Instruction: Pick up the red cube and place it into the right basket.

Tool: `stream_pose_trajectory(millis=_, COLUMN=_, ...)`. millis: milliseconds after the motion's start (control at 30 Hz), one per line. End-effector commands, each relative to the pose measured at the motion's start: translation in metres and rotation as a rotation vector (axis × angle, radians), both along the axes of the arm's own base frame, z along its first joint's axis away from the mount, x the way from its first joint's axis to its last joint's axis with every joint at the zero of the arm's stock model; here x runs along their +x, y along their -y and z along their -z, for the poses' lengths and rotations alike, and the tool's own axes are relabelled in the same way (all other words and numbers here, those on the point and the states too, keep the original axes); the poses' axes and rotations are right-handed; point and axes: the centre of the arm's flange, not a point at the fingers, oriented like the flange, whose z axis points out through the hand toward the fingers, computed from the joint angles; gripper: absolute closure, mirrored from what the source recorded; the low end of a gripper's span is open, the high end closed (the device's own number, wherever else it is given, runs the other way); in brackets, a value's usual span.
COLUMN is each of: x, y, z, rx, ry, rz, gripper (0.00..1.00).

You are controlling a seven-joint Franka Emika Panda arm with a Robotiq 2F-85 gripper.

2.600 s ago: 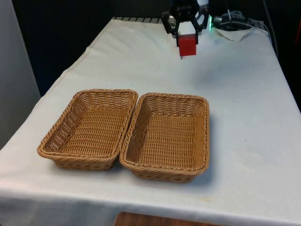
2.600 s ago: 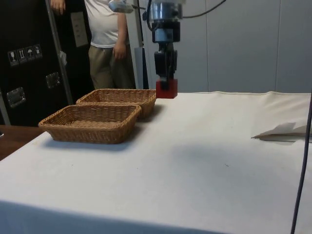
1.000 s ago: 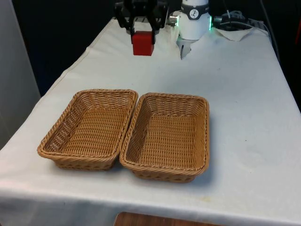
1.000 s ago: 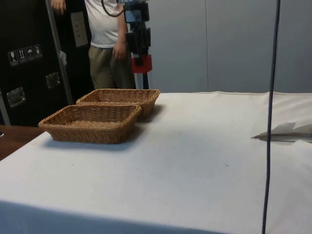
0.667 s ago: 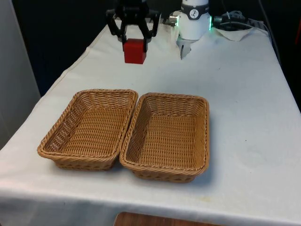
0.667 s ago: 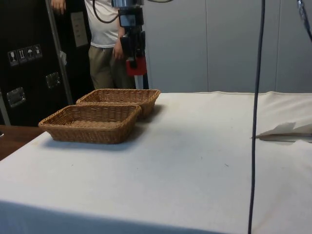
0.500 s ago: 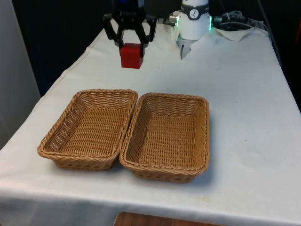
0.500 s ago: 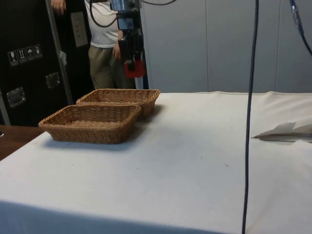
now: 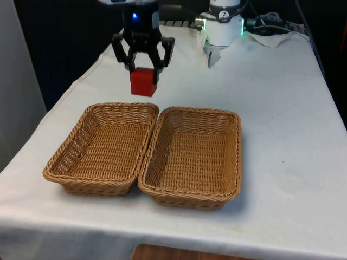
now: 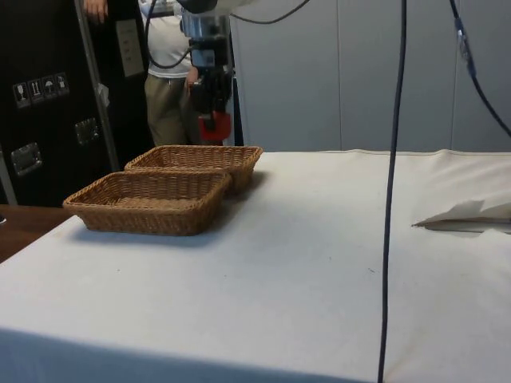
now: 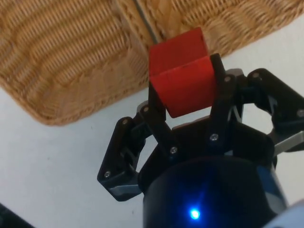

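Two rectangular woven wicker baskets, left (image 9: 103, 149) and right (image 9: 192, 157), touch side by side on the white-clothed bench (image 9: 282, 108). One red cube (image 9: 143, 82), clamped between the black pincer (image 9: 142, 76) fingers, hangs above the bench just beyond the left basket's far rim.

Both baskets (image 9: 103, 146) (image 9: 192, 157) are woven from rough tan wicker. The table (image 9: 271, 108) is covered in matt white cloth, and the red cube (image 9: 143, 82) is seen as smooth and matt.
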Motion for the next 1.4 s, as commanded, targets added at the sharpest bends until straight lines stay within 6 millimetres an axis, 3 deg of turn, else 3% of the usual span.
stream_pose_trajectory(millis=0, x=0.003, y=0.002, z=0.004, rx=0.004, ry=0.01, rz=0.001, gripper=0.98)
stream_pose_trajectory(millis=600, x=0.025, y=0.041, z=0.031, rx=-0.035, ry=0.027, rz=0.026, gripper=0.98)
stream_pose_trajectory(millis=733, x=0.033, y=0.055, z=0.044, rx=-0.036, ry=0.025, rz=0.033, gripper=0.98)
stream_pose_trajectory(millis=933, x=0.037, y=0.06, z=0.053, rx=-0.051, ry=0.03, rz=0.038, gripper=0.98)
stream_pose_trajectory(millis=1367, x=0.049, y=0.063, z=0.096, rx=-0.046, ry=0.033, rz=0.045, gripper=0.98)
